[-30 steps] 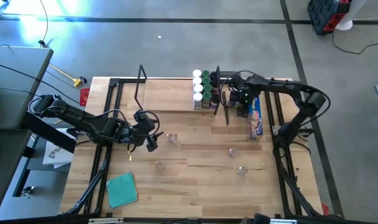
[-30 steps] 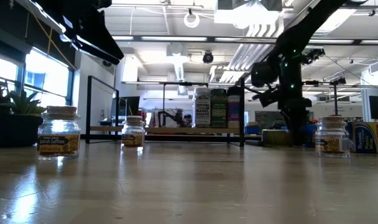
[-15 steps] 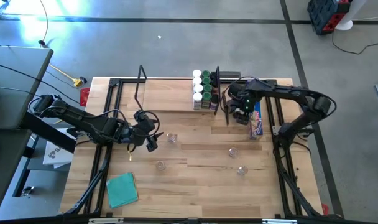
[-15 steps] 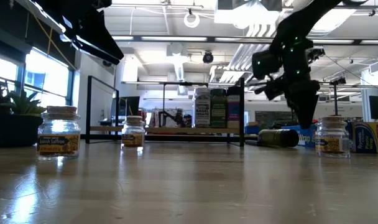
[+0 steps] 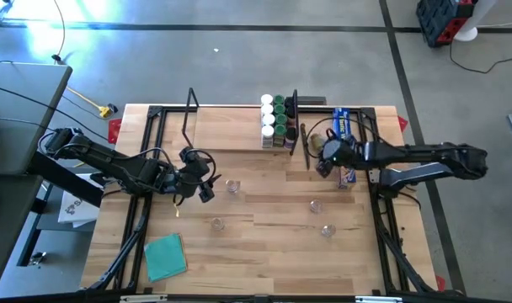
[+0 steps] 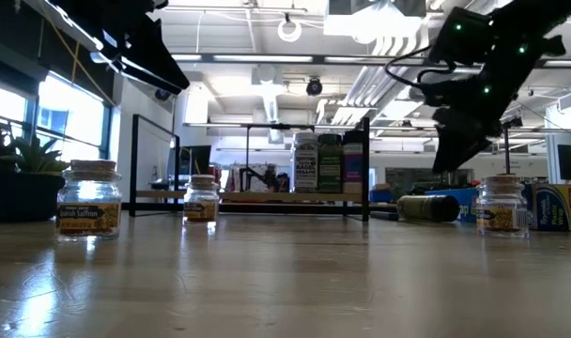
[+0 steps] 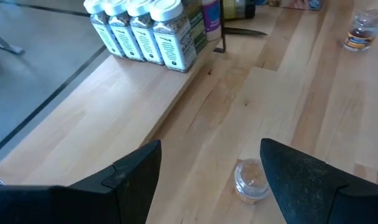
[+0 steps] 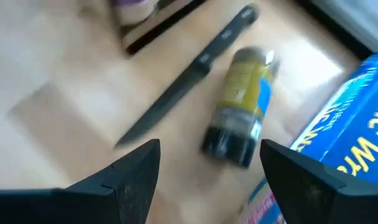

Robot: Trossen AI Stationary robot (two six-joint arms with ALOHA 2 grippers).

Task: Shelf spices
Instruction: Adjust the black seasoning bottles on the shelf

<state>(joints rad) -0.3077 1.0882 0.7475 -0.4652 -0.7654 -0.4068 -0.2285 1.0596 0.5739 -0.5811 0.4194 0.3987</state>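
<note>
- Spices (image 5: 274,122) are grouped upright at the shelf's (image 5: 231,128) right end; one dark-lidded jar (image 8: 242,106) lies beside it.
- Left gripper (image 5: 201,181) and right gripper (image 5: 323,160) are spread wide, empty, near the shelf.

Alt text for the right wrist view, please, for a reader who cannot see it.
A dark-lidded spice jar with a yellow label lies on its side on the wooden table, between a black knife and a blue box. The right gripper is open above it, empty.

Upright spices (image 5: 275,121) crowd the shelf's (image 5: 231,128) right end
</note>
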